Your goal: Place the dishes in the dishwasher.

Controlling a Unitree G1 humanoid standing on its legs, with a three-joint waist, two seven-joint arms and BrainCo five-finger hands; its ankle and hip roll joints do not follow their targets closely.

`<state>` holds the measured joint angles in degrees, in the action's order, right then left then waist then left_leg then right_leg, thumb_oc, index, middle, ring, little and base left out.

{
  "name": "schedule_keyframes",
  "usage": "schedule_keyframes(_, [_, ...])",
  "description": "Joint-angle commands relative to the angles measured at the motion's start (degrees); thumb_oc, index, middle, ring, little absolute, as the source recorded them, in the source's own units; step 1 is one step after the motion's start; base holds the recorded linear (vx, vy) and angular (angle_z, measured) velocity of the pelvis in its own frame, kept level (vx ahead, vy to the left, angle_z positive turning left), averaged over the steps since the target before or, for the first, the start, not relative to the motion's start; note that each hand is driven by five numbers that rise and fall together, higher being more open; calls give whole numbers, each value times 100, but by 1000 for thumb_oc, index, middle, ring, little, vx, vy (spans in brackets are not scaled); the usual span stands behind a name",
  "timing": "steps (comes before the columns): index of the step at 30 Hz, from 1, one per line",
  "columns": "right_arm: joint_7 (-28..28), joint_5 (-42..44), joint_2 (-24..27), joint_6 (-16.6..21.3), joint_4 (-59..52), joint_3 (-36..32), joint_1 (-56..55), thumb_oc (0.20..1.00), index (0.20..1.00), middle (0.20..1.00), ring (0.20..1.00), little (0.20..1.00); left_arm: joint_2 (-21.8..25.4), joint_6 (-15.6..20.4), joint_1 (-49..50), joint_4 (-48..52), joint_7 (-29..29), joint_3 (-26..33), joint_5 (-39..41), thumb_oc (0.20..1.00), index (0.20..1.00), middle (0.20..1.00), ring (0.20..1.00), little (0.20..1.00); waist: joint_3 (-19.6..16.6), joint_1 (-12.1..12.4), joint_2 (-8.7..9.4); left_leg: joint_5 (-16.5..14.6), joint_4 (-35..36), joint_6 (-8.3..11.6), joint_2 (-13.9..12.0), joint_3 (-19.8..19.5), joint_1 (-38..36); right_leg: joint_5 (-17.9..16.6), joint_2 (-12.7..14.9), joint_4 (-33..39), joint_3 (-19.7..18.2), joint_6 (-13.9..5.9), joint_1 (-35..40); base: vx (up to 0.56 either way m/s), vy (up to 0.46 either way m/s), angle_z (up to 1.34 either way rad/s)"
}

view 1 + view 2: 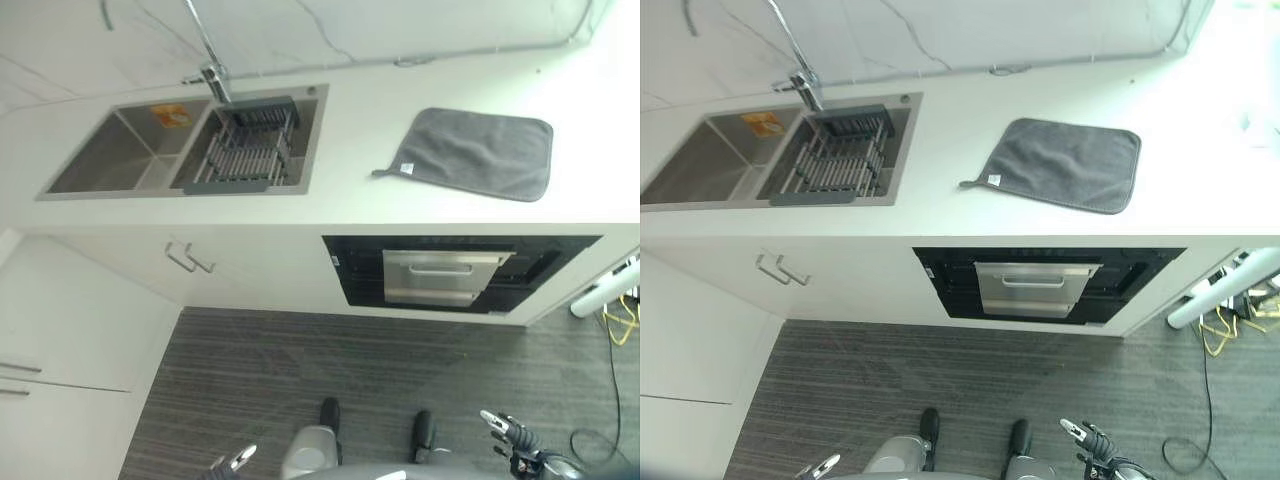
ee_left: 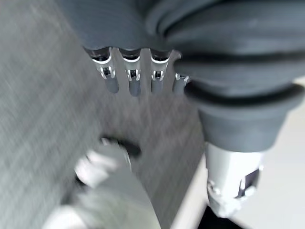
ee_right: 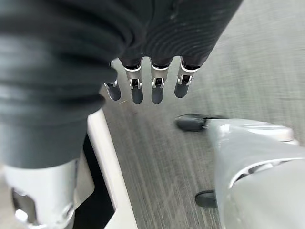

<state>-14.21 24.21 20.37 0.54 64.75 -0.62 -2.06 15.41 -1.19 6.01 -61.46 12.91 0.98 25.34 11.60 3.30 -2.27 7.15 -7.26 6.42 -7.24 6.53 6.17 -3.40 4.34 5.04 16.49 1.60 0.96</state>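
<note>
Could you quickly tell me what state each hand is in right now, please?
Left hand: open, fingers straight, holding nothing, hanging above the floor.
Right hand: open, fingers straight, holding nothing, also low by the floor.

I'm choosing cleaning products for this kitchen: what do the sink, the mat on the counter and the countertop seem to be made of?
The sink looks like brushed stainless steel: dull grey metallic sheen, sharp folded corners. The mat looks like soft grey cloth, perhaps microfibre: matte, stitched edge, small tag at a corner. The countertop is smooth, glossy white, possibly stone or a composite; the look leaves that open.
</note>
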Motion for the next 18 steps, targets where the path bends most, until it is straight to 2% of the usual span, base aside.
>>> schedule_keyframes(1, [13, -238, -42, 17, -34, -153, 118, 1000, 1000, 1000, 1000, 1000, 378, -58, -545, 190, 199, -125, -397, 1000, 1000, 1000, 1000, 1000, 100, -305, 342, -1412, -412, -328, 132, 194, -294, 960, 436, -1021, -311, -620, -34, -8, 167, 65])
schedule_keyframes(3, [110, -461, -87, -14, 235, -131, 104, 1000, 1000, 1000, 1000, 1000, 286, -95, -654, -97, 88, -210, -503, 1000, 1000, 1000, 1000, 1000, -102, -384, 232, -1239, 391, -267, 76, 315, -760, 895, 399, -902, -161, -709, 61, 50, 191, 53])
schedule_keyframes(5, [135, -605, -158, -195, 343, -76, 89, 1000, 1000, 1000, 1000, 1000, 201, -102, -650, -304, -73, -219, -469, 1000, 1000, 1000, 1000, 1000, -211, -417, 205, -1176, 759, -261, 106, 307, -1025, 810, 379, -739, -203, -778, 202, 105, 214, 20])
schedule_keyframes(7, [74, -975, -299, -327, 542, -57, 24, 1000, 1000, 1000, 1000, 1000, 139, 41, -670, -525, -284, -115, -330, 1000, 1000, 1000, 1000, 1000, -336, -448, 181, -1183, 1093, -311, 197, 430, -1333, 684, 432, -536, -199, -896, 358, 59, 224, -7])
schedule_keyframes(12, [391, -1128, -413, -413, 641, 61, 57, 1000, 1000, 1000, 1000, 1000, 124, 55, -709, -679, -375, -10, -180, 1000, 1000, 1000, 1000, 1000, -427, -442, 153, -1229, 1181, -361, 178, 582, -1502, 658, 546, -540, -125, -983, 451, -34, 83, 0])
schedule_keyframes(18, [405, -1058, -394, -453, 622, 33, 78, 1000, 1000, 1000, 1000, 1000, 64, 193, -623, -689, -492, 85, 100, 1000, 1000, 1000, 1000, 1000, -531, -397, 195, -1261, 1181, -346, 100, 618, -1635, 696, 549, -469, -106, -985, 643, -21, 8, 0])
